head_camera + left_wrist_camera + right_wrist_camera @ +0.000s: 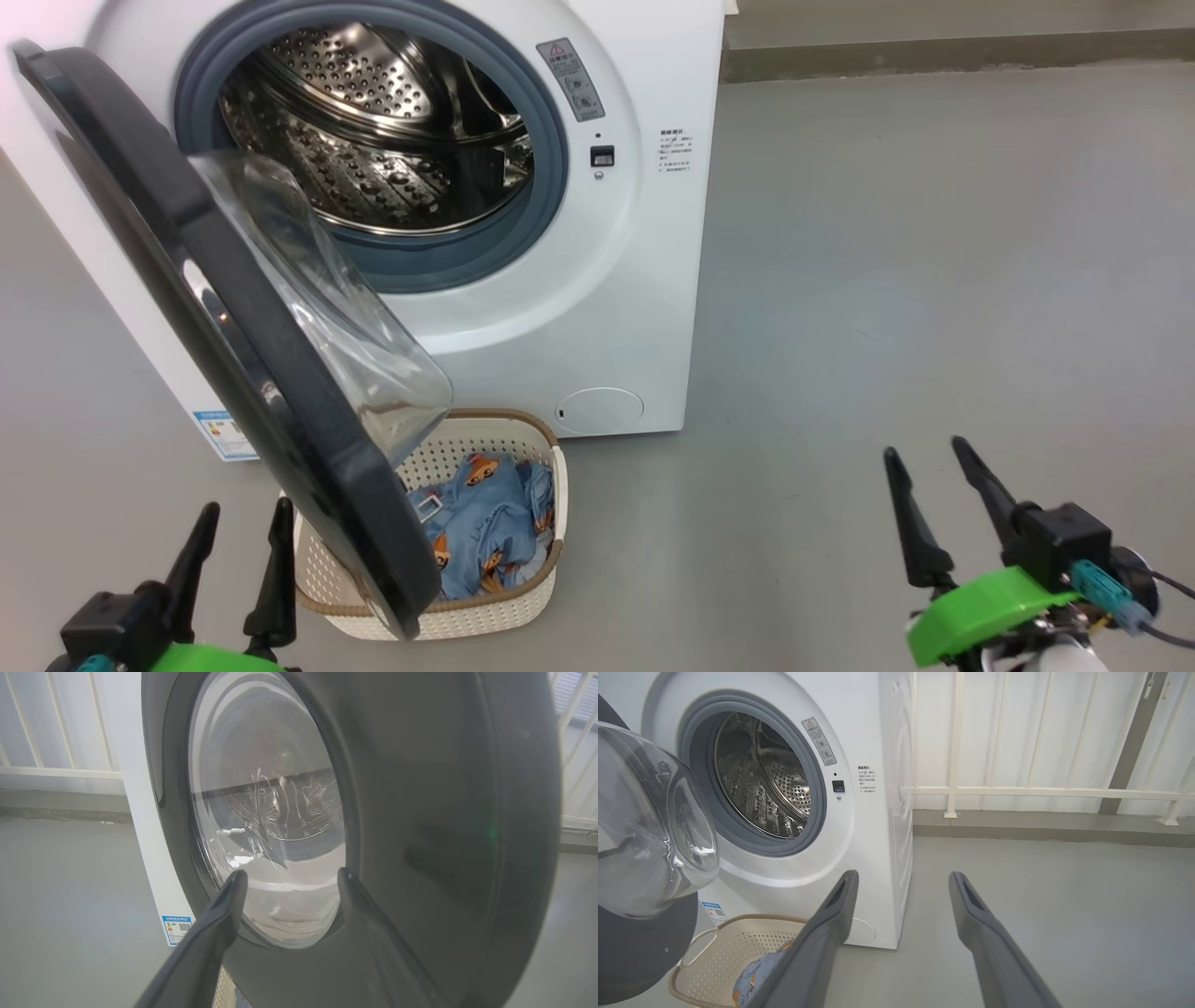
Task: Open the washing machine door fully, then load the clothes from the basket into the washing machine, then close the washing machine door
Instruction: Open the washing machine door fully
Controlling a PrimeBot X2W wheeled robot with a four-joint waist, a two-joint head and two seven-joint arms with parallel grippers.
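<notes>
left gripper [247, 505], right gripper [925, 447]: jaws released | risk: washing machine door [201, 299] is hanging over basket [485, 621], may be blocking clothes [485, 523]

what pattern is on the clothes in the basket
The clothes are light blue with orange-brown cartoon animals, clearest in the head view.

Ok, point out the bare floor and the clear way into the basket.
Bare floor runs right of the washer to the right gripper. The basket is free from its right side; the door overhangs its left, crowded.
</notes>
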